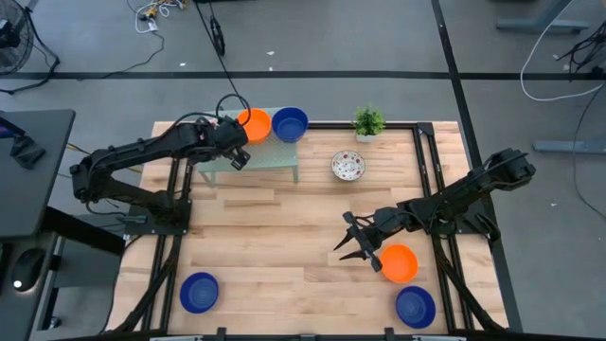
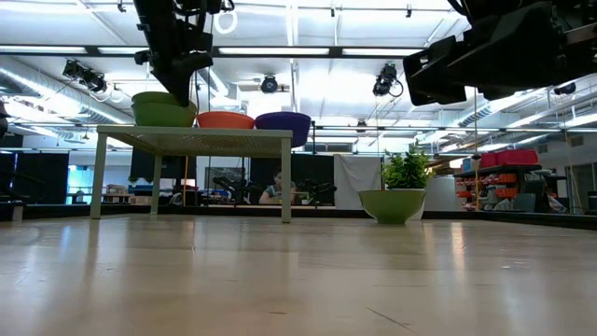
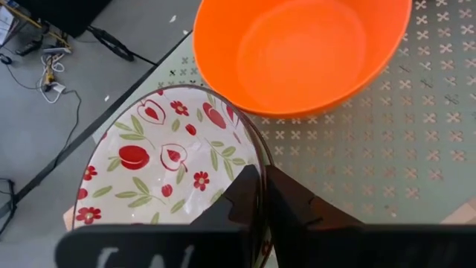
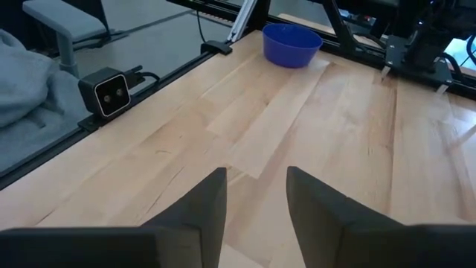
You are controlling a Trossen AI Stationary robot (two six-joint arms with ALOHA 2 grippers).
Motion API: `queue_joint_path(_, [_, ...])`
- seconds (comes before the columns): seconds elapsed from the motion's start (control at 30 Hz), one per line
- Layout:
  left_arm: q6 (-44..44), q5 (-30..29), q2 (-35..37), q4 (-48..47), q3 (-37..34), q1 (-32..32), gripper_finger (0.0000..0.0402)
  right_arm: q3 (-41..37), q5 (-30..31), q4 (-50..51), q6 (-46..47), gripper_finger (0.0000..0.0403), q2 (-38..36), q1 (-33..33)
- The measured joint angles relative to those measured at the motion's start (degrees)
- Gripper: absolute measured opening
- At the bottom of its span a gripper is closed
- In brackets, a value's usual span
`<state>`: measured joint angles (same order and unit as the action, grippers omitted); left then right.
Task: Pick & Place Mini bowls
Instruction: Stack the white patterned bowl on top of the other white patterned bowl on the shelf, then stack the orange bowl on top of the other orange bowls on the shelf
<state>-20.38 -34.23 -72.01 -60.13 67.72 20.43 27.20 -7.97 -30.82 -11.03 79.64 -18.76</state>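
While the left gripper [image 3: 260, 195] pinches a patterned bowl's [image 3: 160, 167] rim beside 1 orange bowl [image 3: 297, 52], the right gripper [image 1: 355, 244] hangs spread.

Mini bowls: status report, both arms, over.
Left gripper shut on floral bowl, on the raised shelf beside orange bowl. Right gripper open, empty, above bare table. Nothing blocking.

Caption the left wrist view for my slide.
Left end effector shut on a red-patterned white bowl's rim, beside an orange bowl.
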Motion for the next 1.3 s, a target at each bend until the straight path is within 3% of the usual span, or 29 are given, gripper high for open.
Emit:
queue_joint_path(0.2, [-0.31,0.34,0.02,-0.21,0.02,-0.02,0.0045,0.0,0.0,-0.01,0.0,0.0141,0.0,0.0])
queue_joint_path(0.53, [-0.44,1.74,1.41,-3.15,0.09,-0.02,0.0157,0.0,0.02,-0.01,0.0,0.0141,0.0,0.0])
queue_joint_path(0.7, [-1.16,2.14,4.38,-3.0,0.09,-0.02,0.0178,0.0,0.04,-0.01,0.0,0.0141,0.0,0.0])
queue_joint_path(1.03, [-1.51,1.81,10.02,-2.74,0.09,-0.04,0.0141,0.0,0.2,0.0,0.0,0.0141,0.0,0.0])
queue_joint_path(1.3, [-1.89,1.41,9.91,-2.1,0.09,-0.04,0.0018,0.0,0.17,0.01,0.0,0.0141,0.0,0.0])
